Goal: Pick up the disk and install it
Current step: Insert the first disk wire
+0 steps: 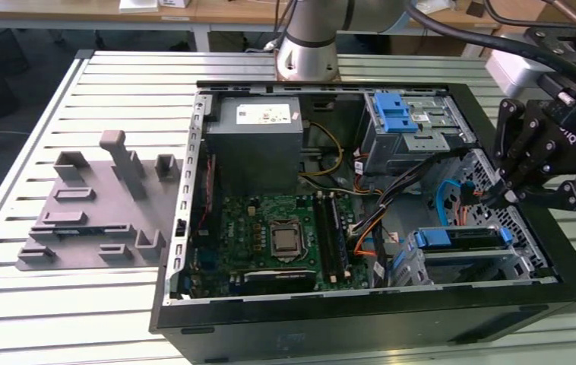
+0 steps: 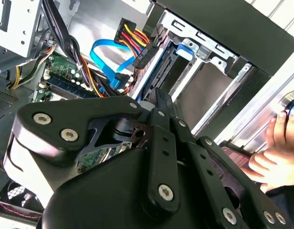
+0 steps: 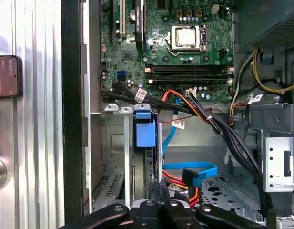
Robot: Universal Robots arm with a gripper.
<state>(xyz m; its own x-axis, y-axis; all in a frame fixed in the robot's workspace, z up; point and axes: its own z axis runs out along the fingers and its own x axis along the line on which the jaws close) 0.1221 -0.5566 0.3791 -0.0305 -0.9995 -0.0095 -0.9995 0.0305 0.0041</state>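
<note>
At the exterior view's left, a grey moulded fixture (image 1: pixel 96 220) lies on the slatted bench (image 1: pixel 24 152), well apart from the work and no hazard. Next comes the open computer case (image 1: pixel 369 319), with the motherboard (image 1: pixel 278 236) across its floor. Toward the right of the frame sits the drive cage (image 1: pixel 470 258), low in the case's right corner.

The disk (image 1: pixel 460 238) sits in that cage with its blue rail end showing. It looks slotted in, though I cannot tell whether it is pushed fully home. The gripper (image 1: pixel 501 199) hangs just above and beside the cage, at the frame's right edge. In both wrist views its jaws look drawn together, with nothing between them.

The main risk, as I judge it, is the loose wiring. An orange and black cable bundle (image 1: pixel 369 228) and a flat blue cable (image 1: pixel 448 199) run close by the cage, right under the gripper. A push down or sideways could snag a lead, pull a connector loose, or pinch a cable against the cage wall.

If the disk is only part-seated, an off-centre press could cock it in its rails and jam it.

In the second wrist view, a person's hand (image 2: pixel 275 152) rests near the case's outer wall. A wide swing of the arm that way could strike it.
</note>
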